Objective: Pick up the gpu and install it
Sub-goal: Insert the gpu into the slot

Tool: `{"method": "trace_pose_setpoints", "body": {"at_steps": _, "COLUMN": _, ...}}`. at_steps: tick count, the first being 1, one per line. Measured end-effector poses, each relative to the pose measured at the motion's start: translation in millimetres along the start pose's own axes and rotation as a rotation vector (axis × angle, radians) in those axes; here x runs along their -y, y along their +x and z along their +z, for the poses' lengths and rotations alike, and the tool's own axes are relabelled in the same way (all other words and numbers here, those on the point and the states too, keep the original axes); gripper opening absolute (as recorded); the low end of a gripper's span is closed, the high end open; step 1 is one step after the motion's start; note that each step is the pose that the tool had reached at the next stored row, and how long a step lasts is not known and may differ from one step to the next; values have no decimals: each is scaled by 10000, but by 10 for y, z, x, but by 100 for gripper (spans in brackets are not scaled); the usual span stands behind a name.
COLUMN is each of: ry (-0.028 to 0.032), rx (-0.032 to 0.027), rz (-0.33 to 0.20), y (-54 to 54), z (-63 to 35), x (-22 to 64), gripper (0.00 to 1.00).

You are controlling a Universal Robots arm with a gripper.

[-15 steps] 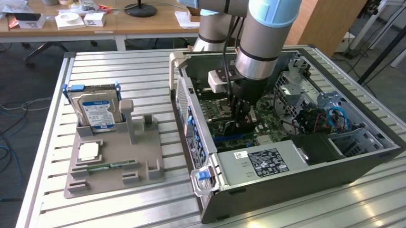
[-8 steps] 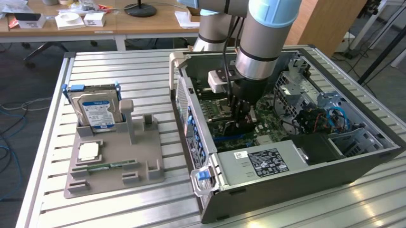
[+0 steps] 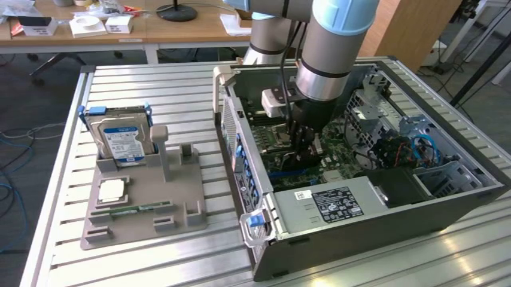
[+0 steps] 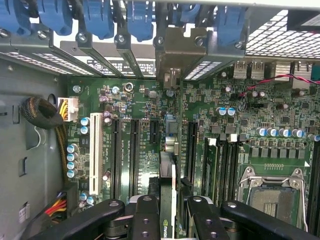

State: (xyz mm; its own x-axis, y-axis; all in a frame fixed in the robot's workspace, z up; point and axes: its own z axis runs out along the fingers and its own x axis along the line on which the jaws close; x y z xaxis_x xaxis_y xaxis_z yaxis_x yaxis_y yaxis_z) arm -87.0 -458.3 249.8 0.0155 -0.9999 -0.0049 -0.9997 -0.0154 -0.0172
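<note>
The gpu (image 4: 168, 172) stands edge-on over the green motherboard (image 4: 235, 130), in line with a long black slot. Its tan metal bracket (image 4: 172, 50) meets the case's rear slot openings, beside the blue latches. My gripper (image 4: 167, 220) is shut on the card's near end, a black finger (image 4: 145, 215) on each side. In the exterior view the gripper (image 3: 304, 152) reaches down inside the open computer case (image 3: 264, 239), low over the board. I cannot tell whether the card sits fully in its slot.
A grey fixture (image 3: 172, 206) at the exterior view's left holds a silver hard drive (image 3: 119, 139), a small white square part (image 3: 111, 190) and a green memory stick (image 3: 131, 209). Inside the case are a power supply (image 3: 335, 204), an empty CPU socket (image 4: 272, 197) and cable bundles (image 4: 42, 112).
</note>
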Motion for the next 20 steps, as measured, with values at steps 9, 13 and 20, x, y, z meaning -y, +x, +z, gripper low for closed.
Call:
{"method": "trace_pose_setpoints", "body": {"at_steps": 9, "ry": 0, "rx": -1, "rz": 0, "y": 0, "z": 7, "x": -1, "gripper": 26}}
{"method": "trace_pose_setpoints", "body": {"at_steps": 13, "ry": 1, "rx": -1, "rz": 0, "y": 0, "z": 7, "x": -2, "gripper": 26}}
{"method": "trace_pose_setpoints", "body": {"at_steps": 20, "ry": 33, "rx": -1, "rz": -7, "y": 0, "z": 7, "x": -17, "gripper": 26}}
